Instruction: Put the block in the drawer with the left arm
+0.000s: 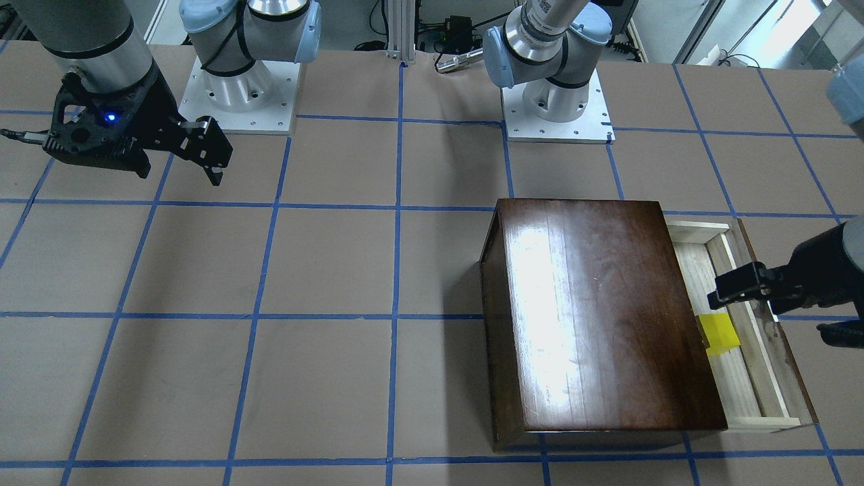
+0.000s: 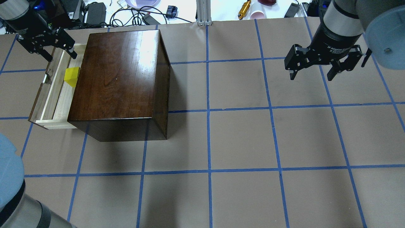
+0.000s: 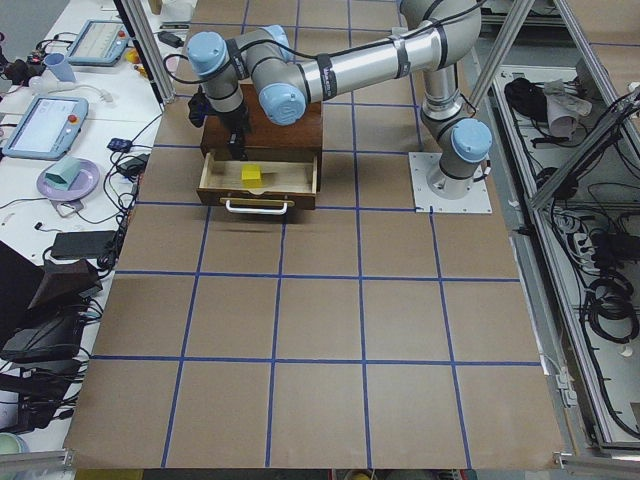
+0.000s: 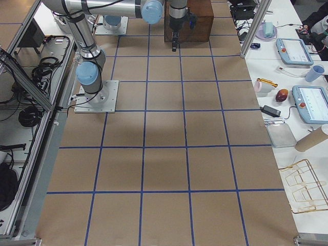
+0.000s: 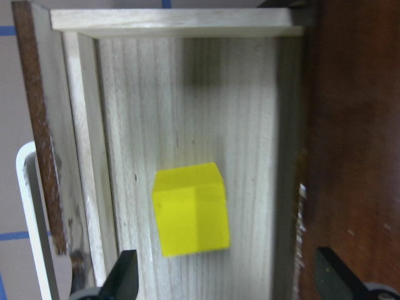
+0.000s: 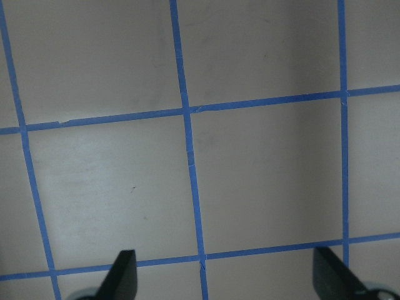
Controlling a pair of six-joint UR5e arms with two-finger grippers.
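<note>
The small yellow block (image 2: 72,76) lies on the floor of the open drawer (image 2: 56,96), apart from the gripper; it also shows in the front view (image 1: 719,333) and the left wrist view (image 5: 190,209). The drawer sticks out of the dark-brown wooden box (image 2: 117,72). My left gripper (image 2: 61,57) hovers over the drawer's far part, open and empty, with its fingertips (image 5: 125,278) on either side just short of the block. My right gripper (image 2: 311,76) hangs open and empty above bare table, far from the box.
The drawer's dark front panel with its metal pull (image 5: 28,206) faces away from the box. Brown table with a blue tape grid (image 2: 208,110). Cables and small items lie beyond the far table edge (image 2: 142,12). The arm bases (image 1: 239,94) stand on the robot's side.
</note>
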